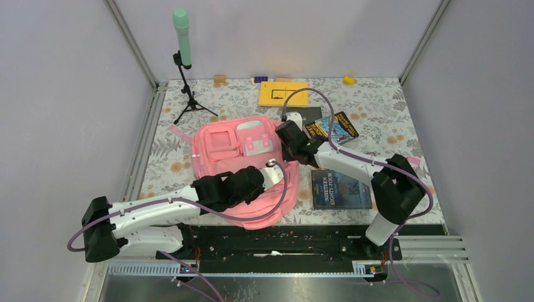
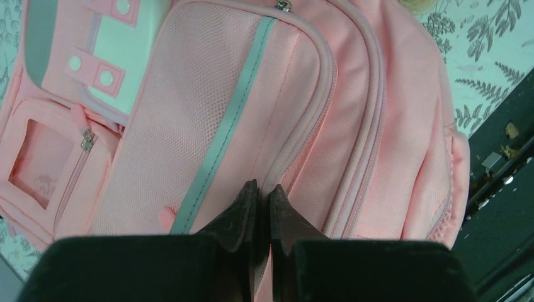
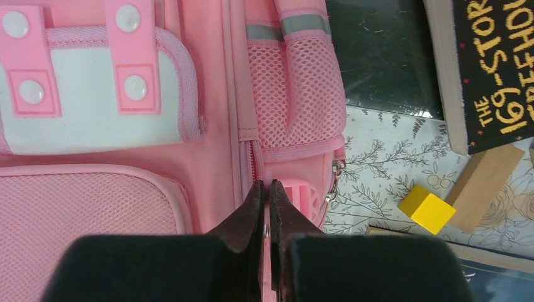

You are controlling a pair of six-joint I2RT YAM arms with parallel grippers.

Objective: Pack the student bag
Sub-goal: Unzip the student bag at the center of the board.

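The student bag (image 1: 217,151), one in number, lies flat with its front up on the floral table (image 1: 390,107), left of centre. Two grippers work at it. The left gripper (image 2: 263,187) sits over the bag's near half, its jaws drawn together with the tips on the seam between the mesh front pocket (image 2: 208,107) and the main body. The right gripper (image 3: 265,184) meets the bag's right edge just beside the side mesh pocket (image 3: 296,94). Its jaws are also pressed together, and a thin pink sliver shows between them. Whether that sliver is pinched cannot be told.

To the right of the bag lie four books, identified by their covers: one yellow (image 1: 283,93), one plain dark, one colourful Treehouse title (image 1: 337,128) and one Nineteen Eighty-Four (image 1: 340,189). The right wrist view also shows one yellow cube (image 3: 427,209) touching one wooden block (image 3: 485,179). One tripod (image 1: 189,104) carries a green-topped rod at the rear left.
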